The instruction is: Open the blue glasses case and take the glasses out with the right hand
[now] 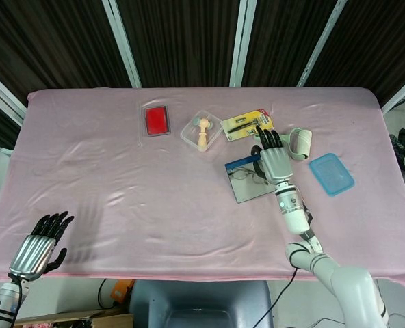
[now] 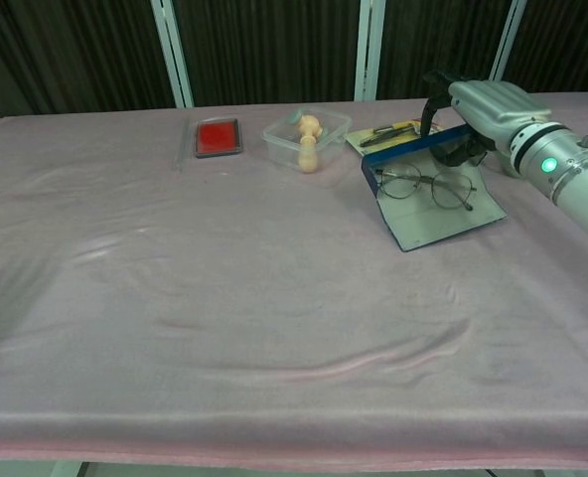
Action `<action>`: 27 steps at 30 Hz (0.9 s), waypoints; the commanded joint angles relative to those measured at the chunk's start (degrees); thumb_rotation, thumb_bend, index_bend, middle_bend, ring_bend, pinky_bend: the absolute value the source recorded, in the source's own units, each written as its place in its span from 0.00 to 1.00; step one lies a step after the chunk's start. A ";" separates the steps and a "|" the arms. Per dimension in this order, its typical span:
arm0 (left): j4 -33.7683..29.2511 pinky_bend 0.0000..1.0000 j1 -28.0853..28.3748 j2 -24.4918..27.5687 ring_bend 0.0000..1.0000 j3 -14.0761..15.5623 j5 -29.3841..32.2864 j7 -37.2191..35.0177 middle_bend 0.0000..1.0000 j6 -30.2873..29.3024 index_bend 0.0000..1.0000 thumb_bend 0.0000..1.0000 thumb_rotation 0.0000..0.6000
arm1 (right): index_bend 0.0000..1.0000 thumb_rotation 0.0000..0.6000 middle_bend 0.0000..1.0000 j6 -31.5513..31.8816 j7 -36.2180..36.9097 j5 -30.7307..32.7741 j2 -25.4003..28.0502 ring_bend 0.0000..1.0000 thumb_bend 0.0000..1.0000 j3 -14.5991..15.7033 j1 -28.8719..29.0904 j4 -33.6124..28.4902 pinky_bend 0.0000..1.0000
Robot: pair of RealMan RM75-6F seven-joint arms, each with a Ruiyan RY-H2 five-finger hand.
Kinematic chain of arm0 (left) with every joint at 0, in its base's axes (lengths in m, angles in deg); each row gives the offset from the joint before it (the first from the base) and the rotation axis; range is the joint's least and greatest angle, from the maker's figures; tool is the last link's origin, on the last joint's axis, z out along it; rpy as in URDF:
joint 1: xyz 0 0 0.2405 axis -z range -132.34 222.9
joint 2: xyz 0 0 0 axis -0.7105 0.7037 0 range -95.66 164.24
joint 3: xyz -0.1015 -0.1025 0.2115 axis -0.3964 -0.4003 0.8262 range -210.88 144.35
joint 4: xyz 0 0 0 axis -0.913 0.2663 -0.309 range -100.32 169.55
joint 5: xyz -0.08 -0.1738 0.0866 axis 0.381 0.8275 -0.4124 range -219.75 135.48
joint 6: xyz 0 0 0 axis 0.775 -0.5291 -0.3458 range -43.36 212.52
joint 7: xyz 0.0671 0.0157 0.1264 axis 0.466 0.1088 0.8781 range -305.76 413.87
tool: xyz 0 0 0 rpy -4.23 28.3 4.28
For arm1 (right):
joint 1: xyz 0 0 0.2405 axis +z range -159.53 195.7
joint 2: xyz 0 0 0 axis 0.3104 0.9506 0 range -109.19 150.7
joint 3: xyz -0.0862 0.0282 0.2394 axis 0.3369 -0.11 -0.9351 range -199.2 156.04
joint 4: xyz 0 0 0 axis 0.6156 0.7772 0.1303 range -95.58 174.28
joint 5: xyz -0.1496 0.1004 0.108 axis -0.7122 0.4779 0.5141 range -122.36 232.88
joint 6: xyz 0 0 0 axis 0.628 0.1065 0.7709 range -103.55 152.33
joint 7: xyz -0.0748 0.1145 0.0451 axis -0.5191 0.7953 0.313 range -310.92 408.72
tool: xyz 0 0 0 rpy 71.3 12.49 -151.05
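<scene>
beside the open blue glasses case (image 2: pixel 435 204), the right hand (image 2: pixel 478 104) pinches the case's edge.

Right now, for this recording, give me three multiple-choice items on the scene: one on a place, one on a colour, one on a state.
1. Where do the glasses lie?
A. in the clear container
B. on the open flap of the blue glasses case
C. on the red pad

2. What colour is the flat lid on the cloth to the right of the right hand?
A. light blue
B. red
C. yellow

3. What state is the blue glasses case in?
A. closed
B. open, glasses still in it
C. open and empty

Answers:
1. B, the chest view shows the frames resting on the grey inside of the flap.
2. A, the head view shows it light blue.
3. B, the flap slopes down from the raised case with the glasses on it, the right hand at its far edge.
</scene>
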 commanded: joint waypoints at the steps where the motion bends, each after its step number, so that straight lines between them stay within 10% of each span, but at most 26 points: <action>1: -0.03 0.07 -0.02 0.01 0.00 -0.01 0.02 -0.01 0.00 -0.04 0.00 0.46 1.00 | 0.75 1.00 0.12 0.50 1.53 -1.08 -1.58 0.03 0.55 0.27 -0.20 2.33 0.00; 27: -0.25 0.08 0.07 -0.01 0.00 0.20 -0.08 0.24 0.00 0.29 0.00 0.45 1.00 | 0.61 1.00 0.11 -9.31 -4.81 5.96 -2.18 0.02 0.53 -7.90 1.38 14.14 0.00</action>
